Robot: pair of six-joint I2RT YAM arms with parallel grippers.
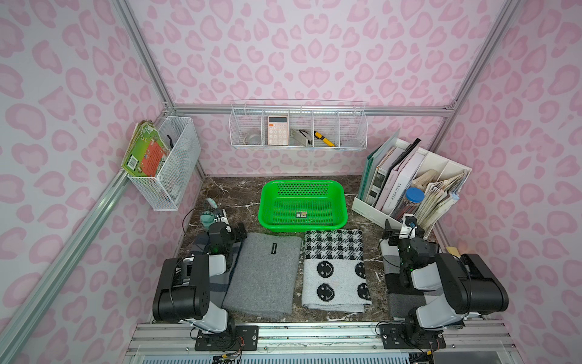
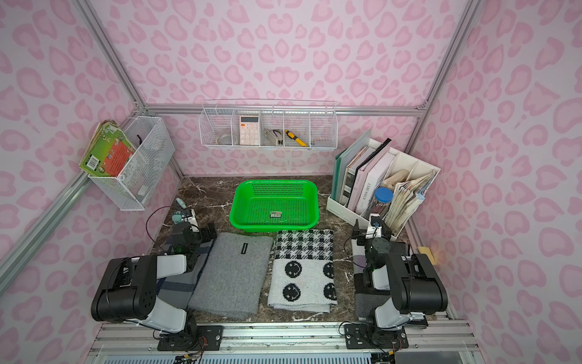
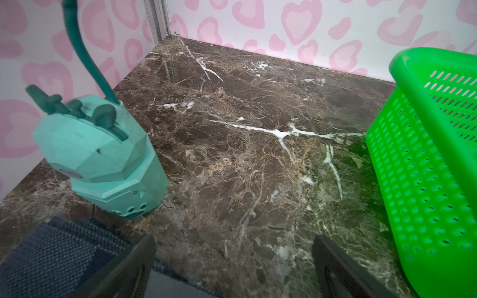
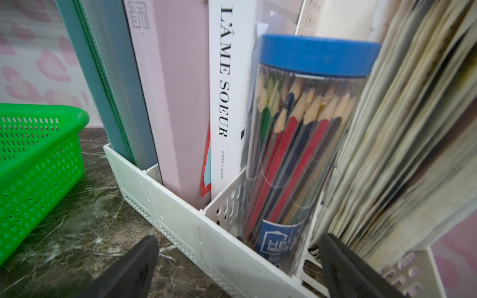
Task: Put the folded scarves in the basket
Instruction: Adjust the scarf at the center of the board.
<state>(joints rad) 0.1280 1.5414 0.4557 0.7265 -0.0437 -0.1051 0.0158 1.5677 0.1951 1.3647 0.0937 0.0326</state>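
The bright green basket [image 1: 302, 183] [image 2: 274, 182] stands at the middle back of the marble table, holding only a small label [image 1: 301, 215]. In front of it lie two folded scarves side by side: a plain grey scarf [image 1: 263, 277] and a black-and-white checked scarf with smiley faces [image 1: 335, 271]. A blue plaid scarf [image 1: 217, 285] lies under my left arm and a grey striped scarf [image 1: 397, 283] under my right arm. My left gripper [image 1: 235, 232] [image 3: 233, 240] is open over bare table left of the basket [image 3: 426, 154]. My right gripper [image 1: 397, 234] [image 4: 238, 238] is open, facing the file rack.
A teal toy-like device [image 3: 103, 154] stands at the table's left edge beside the left gripper. A white file rack [image 1: 371, 214] with books and a pencil tube [image 4: 296, 154] fills the back right. White wire baskets [image 1: 297, 126] [image 1: 170, 164] hang on the walls.
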